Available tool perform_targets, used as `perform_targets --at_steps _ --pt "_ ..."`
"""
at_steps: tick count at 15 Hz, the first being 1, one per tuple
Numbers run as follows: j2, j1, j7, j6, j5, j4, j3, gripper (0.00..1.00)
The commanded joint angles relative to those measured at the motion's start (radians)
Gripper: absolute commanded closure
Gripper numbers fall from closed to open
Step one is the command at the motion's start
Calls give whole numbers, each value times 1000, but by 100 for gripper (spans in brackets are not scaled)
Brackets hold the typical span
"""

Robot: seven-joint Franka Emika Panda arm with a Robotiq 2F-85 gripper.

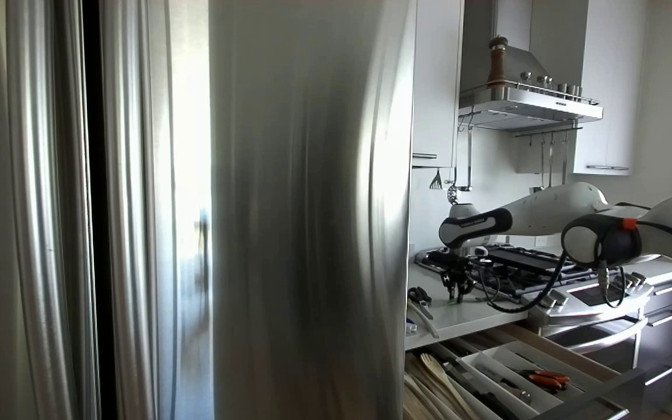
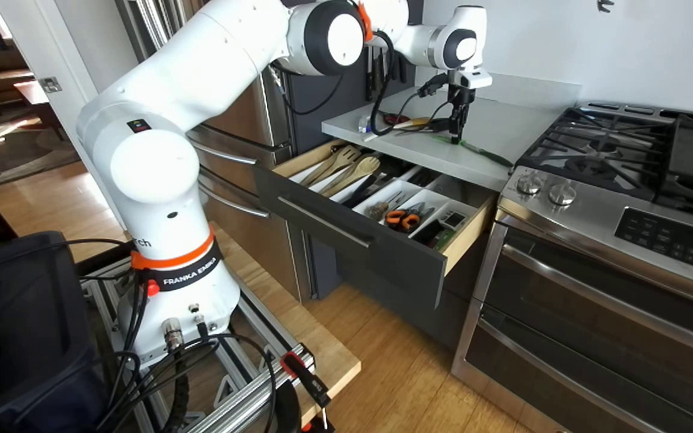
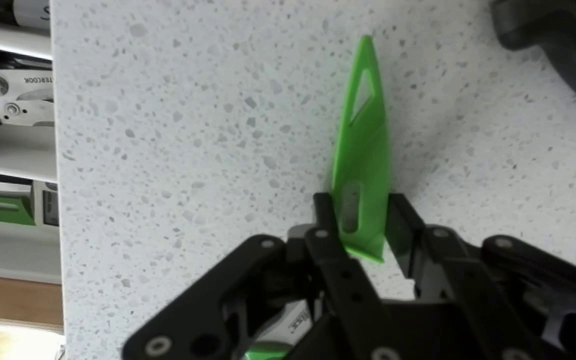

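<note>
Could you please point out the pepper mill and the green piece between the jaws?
Pepper mill (image 1: 497, 66), in an exterior view: its brown body.
Green piece (image 3: 364, 150), in the wrist view: its solid middle.

The speckled pale countertop (image 3: 193, 150) carries a slim dark green item (image 2: 491, 157) and black-handled tools (image 3: 563, 45).

The green sheath (image 3: 371, 150) is showing smooth plastic — the countertop (image 3: 193, 150) is presenting a speckled, stone-like finish — the refrigerator door (image 1: 307, 175) is displaying glossy, smooth metal.
</note>
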Motion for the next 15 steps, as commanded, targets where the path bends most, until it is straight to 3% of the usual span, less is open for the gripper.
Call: perform_targets --at_steps 1,15 --pt "32 -34 -3 -1 22 42 5 92" --pt "46 -56 16 -10 26 55 9 92"
